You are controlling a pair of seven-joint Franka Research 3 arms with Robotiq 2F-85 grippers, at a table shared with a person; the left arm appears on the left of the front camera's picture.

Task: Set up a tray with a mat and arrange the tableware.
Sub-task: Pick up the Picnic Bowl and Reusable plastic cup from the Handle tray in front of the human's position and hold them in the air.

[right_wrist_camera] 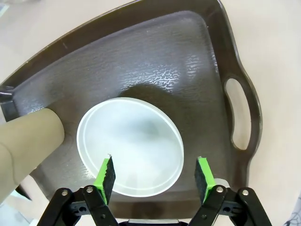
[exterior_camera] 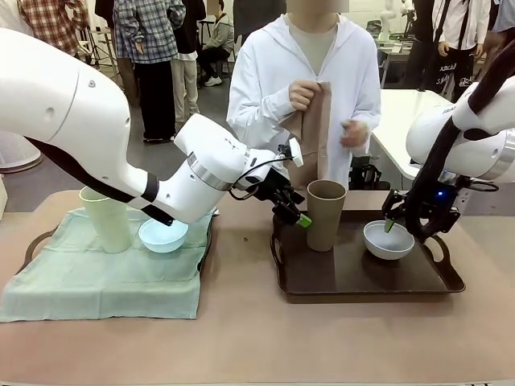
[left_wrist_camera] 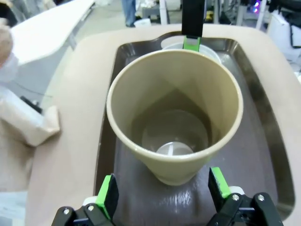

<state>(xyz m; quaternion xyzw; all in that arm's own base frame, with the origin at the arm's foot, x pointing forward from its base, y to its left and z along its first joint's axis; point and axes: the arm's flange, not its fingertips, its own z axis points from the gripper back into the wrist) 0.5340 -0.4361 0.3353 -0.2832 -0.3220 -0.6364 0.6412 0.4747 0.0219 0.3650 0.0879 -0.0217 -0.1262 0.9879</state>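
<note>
On the dark brown tray (exterior_camera: 366, 277) at the right stand the brown cup (exterior_camera: 326, 214) and the white bowl (exterior_camera: 389, 240). My left gripper (exterior_camera: 294, 214) is open just left of the brown cup; in the left wrist view the cup (left_wrist_camera: 174, 117) stands upright just beyond the gripper (left_wrist_camera: 162, 188). My right gripper (exterior_camera: 392, 222) hangs open right over the white bowl (right_wrist_camera: 129, 146), one finger on each side of its near rim (right_wrist_camera: 154, 176). The pale green cup (exterior_camera: 105, 219) and light blue bowl (exterior_camera: 162, 235) sit on a green mat (exterior_camera: 96, 281) over the left tray (exterior_camera: 32, 245).
The person at the far side holds up a brown cloth (exterior_camera: 314, 129) in one hand. A bare strip of table lies between the two trays and along the front edge. The right tray's handle (right_wrist_camera: 237, 113) is close to my right gripper.
</note>
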